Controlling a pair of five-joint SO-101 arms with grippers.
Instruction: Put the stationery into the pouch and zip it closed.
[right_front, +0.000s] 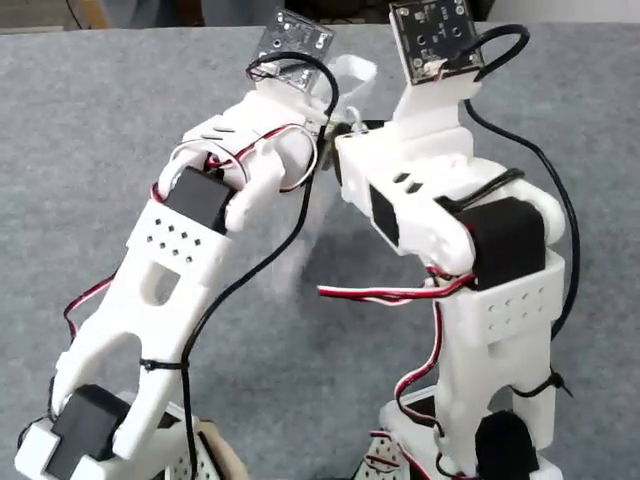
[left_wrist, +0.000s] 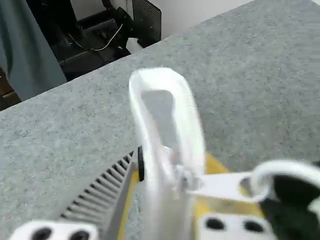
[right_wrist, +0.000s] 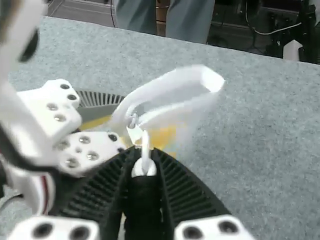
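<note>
The two arms are meeting near the table's (right_front: 90, 120) 12 o'clock edge in the high view, the left arm leaning in from 7 o'clock and the right arm from 5 o'clock. Between them they are holding the pouch (right_wrist: 175, 95) off the grey table, its pale, see-through body hanging down toward the centre. The left gripper (left_wrist: 170, 170) is gripping the pouch's edge, with the ribbed finger (left_wrist: 102, 192) on one side and the yellow-padded finger on the other, pressed against the material. The right gripper (right_wrist: 142, 152) is sitting just beside it, its black ribbed fingers pinched together on the small white zip pull (right_wrist: 145, 162). The pouch's open mouth is standing up in a loop above both grippers.
</note>
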